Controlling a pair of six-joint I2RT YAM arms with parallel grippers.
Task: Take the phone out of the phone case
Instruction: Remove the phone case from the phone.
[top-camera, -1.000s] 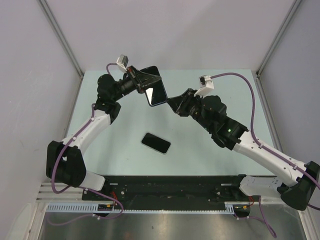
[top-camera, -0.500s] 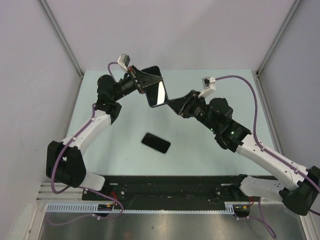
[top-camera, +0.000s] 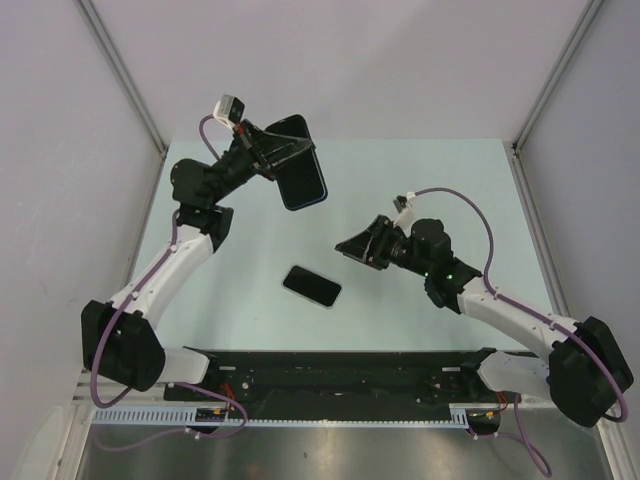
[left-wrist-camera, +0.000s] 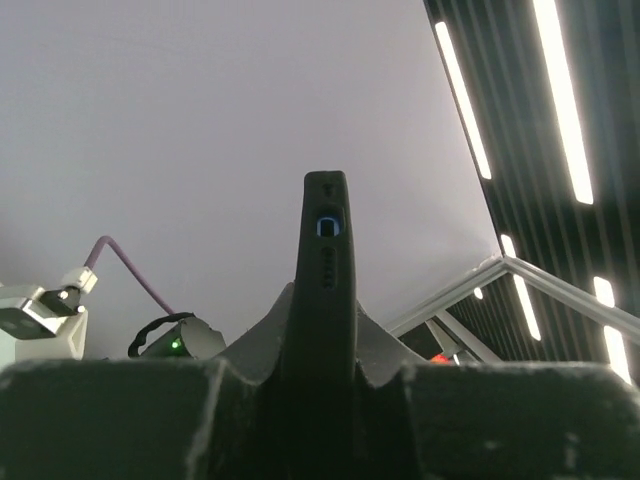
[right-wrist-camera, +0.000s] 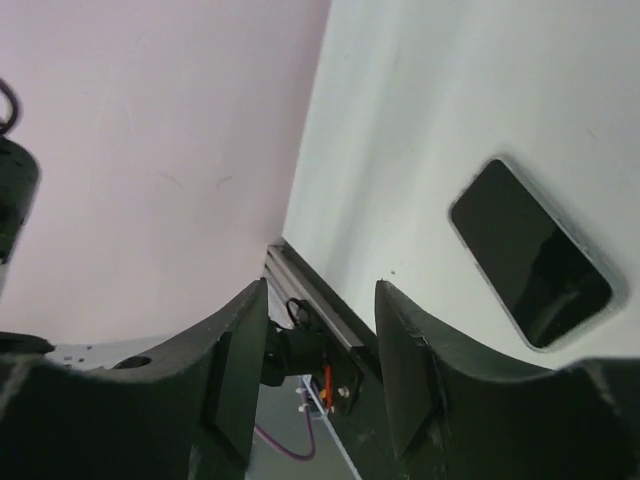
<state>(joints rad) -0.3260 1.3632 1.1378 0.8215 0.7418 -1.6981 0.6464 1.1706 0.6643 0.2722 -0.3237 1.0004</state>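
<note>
My left gripper (top-camera: 283, 160) is shut on a dark phone case (top-camera: 303, 178) with a blue rim and holds it high above the table's far left. In the left wrist view the case (left-wrist-camera: 326, 290) stands edge-on between my fingers (left-wrist-camera: 250, 345). I cannot tell whether a phone sits inside it. A black phone (top-camera: 311, 286) with a light rim lies flat on the pale green table (top-camera: 430, 180); it also shows in the right wrist view (right-wrist-camera: 530, 265). My right gripper (top-camera: 349, 247) is open and empty, just right of and above that phone, its fingers (right-wrist-camera: 240, 370) apart.
White enclosure walls with metal frame posts (top-camera: 125, 75) stand close on the left, right and back. A black rail (top-camera: 340, 370) runs along the table's near edge, between the arm bases.
My right gripper has drawn back from the case's lower corner and dropped toward the table. My left gripper has lifted the case up and to the left, tilting it. The phone on the table has not moved.
</note>
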